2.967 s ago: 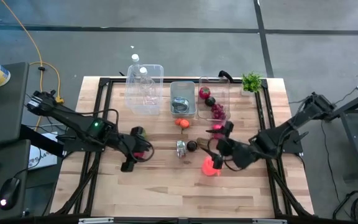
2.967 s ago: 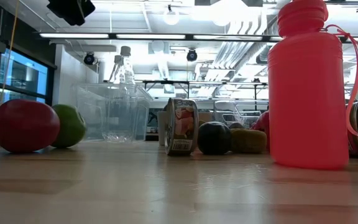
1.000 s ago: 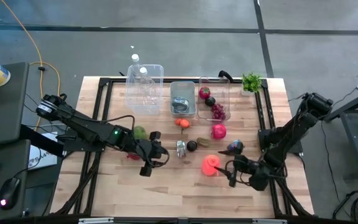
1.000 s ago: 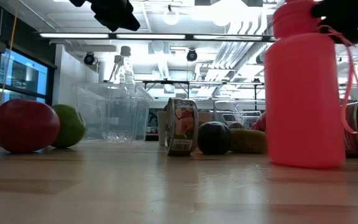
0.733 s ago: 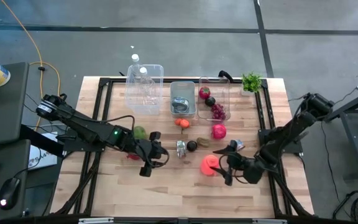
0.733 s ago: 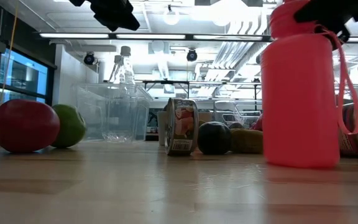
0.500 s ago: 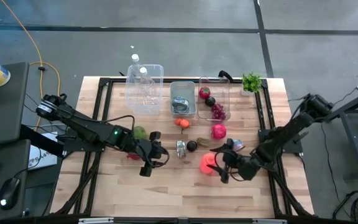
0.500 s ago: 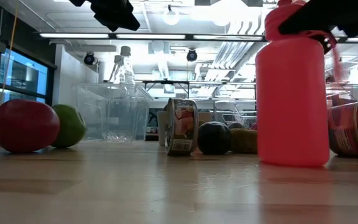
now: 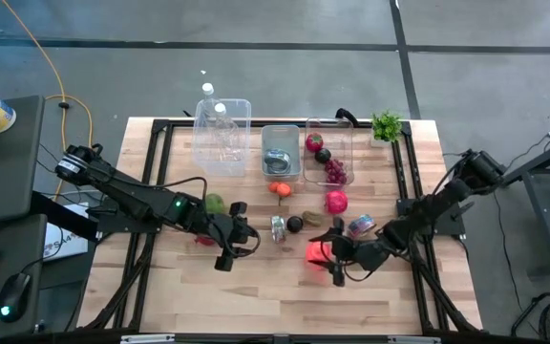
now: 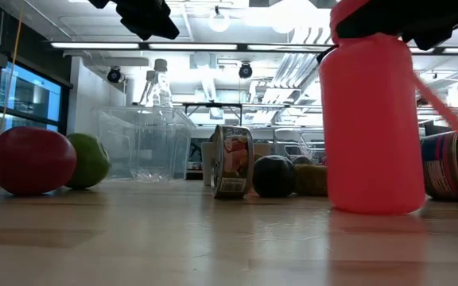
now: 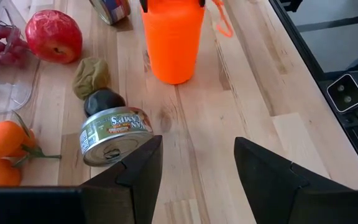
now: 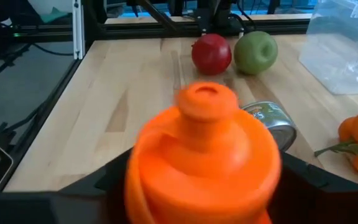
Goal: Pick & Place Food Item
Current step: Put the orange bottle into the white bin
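An orange-pink bottle [image 9: 317, 251] with a carry strap stands upright on the table right of centre. My right gripper [image 9: 329, 254] is around its top, coming from the table's right side. My left gripper [image 9: 229, 247] hangs open above the table left of centre, with nothing between its fingers. A can [image 9: 277, 227] lies on its side at the middle, with a dark fruit [image 9: 295, 225] and a brownish fruit [image 9: 311, 218] beside it. A red apple [image 10: 30, 160] and a green apple [image 9: 215, 202] rest on the table near the left arm. My right gripper has the bottle's shoulder [image 12: 148, 155], just under the cap, between its two fingers [image 12: 300, 177], one on each side. The fingers come nearly level from the table's right side, slanting a little down. The bottle stands upright with its base [image 10: 372, 205] on the table.
At the far edge stand three clear bins: one with plastic bottles [image 9: 222, 134], one with a can [image 9: 281, 151], one with fruit [image 9: 327, 153]. Oranges [image 9: 280, 188], a red fruit [image 9: 336, 202] and a second can [image 9: 359, 226] lie nearby. A small plant [image 9: 386, 125] stands far right.
My right gripper has moved down and swung round onto the bottle's top. The bottle has slid a little toward the table's left, still upright, and its strap has swung out.
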{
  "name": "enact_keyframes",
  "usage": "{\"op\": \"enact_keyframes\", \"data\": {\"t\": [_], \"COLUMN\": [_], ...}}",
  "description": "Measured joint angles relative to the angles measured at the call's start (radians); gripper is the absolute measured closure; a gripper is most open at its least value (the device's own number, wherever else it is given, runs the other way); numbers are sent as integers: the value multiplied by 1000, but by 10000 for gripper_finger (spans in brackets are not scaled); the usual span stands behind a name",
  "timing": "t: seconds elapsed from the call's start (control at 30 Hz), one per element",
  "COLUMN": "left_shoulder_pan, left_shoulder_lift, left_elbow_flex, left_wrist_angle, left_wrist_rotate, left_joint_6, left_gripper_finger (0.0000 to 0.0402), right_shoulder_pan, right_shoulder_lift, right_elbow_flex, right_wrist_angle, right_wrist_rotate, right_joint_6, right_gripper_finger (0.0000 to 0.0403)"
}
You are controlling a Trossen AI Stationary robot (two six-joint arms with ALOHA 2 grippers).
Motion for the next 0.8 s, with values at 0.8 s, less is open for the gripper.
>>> {"op": "enact_keyframes", "data": {"t": [0.8], "left_shoulder_pan": [8], "left_shoulder_lift": [315], "left_elbow_flex": [0], "left_wrist_angle": [783], "left_wrist_rotate": [0], "left_joint_6": [184], "left_gripper_finger": [211], "right_shoulder_pan": [-164], "right_shoulder_lift": [27], "right_elbow_flex": [-3], "right_wrist_angle": [154], "right_wrist_rotate": [-382], "right_joint_6": [-108], "right_gripper_finger": [211]}}
